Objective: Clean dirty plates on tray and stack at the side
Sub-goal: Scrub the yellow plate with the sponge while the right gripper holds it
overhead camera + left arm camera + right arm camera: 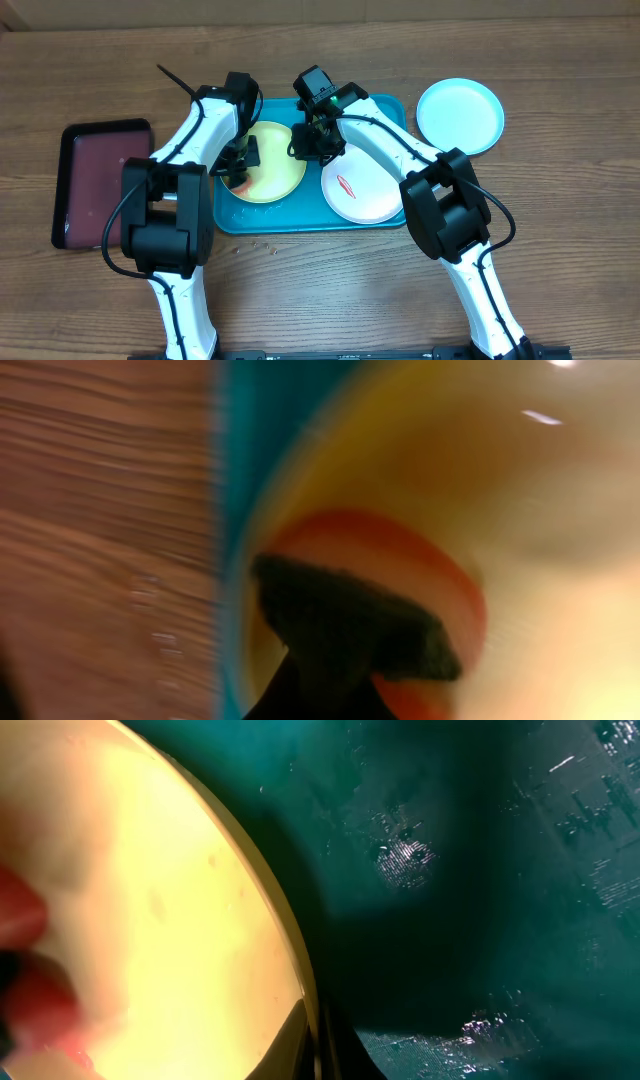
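The yellow-green plate [272, 158] lies on the left part of the turquoise tray [292, 216]. It has an orange-red smear [400, 545] near its left edge. My left gripper [240, 166] is shut on a dark wiping pad [345, 625] pressed on that smear. My right gripper [313, 148] is shut on the plate's right rim [300, 970], one finger inside and one outside [318, 1045]. The white plate [375, 195] with a red smear lies on the tray's right part. The light blue plate [460, 115] lies on the table beyond the tray's right end.
A black-rimmed maroon tray [100, 170] lies on the wooden table at the left. Small water drops lie on the table just in front of the turquoise tray [265, 243]. The tray floor [480, 920] beside the yellow-green plate is wet.
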You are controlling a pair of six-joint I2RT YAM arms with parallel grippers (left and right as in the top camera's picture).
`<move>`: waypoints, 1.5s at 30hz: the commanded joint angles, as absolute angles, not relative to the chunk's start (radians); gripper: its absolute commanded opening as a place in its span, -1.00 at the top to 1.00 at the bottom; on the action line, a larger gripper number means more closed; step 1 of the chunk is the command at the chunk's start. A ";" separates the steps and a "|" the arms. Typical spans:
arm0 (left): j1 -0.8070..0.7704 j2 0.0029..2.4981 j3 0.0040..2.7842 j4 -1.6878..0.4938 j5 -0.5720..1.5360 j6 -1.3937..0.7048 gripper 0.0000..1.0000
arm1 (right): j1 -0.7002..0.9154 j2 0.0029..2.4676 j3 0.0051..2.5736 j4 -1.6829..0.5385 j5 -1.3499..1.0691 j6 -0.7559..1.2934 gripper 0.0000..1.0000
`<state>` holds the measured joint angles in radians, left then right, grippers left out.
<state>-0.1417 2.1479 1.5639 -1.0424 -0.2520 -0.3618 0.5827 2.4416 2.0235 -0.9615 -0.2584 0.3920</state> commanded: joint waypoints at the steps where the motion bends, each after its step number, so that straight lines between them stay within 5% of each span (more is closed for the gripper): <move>1: -0.117 2.188 1.581 -1.036 -0.481 -0.345 0.91 | 0.574 2.481 2.002 -0.982 -0.192 0.386 0.92; 6: -0.118 2.188 1.615 -0.963 -0.386 -0.373 0.92 | 0.574 2.481 2.002 -0.981 -0.192 0.386 0.93; 13: -0.123 2.188 1.587 -0.797 0.207 -0.365 0.92 | 0.574 2.481 2.002 -0.979 -0.192 0.386 0.93; 24: -0.170 2.188 1.573 -0.827 0.290 -0.362 0.91 | 0.574 2.481 2.002 -0.978 -0.192 0.386 0.92; 30: -0.179 2.188 1.572 -0.920 0.226 -0.318 0.92 | 0.574 2.481 2.002 -0.979 -0.192 0.386 0.92; 40: -0.167 2.188 1.581 -1.105 -0.404 -0.416 0.91 | 0.574 2.481 2.002 -0.985 -0.192 0.386 0.93; 45: -0.162 2.180 1.652 -1.171 -0.448 -0.476 0.91 | 0.574 2.481 2.002 -0.986 -0.192 0.386 0.93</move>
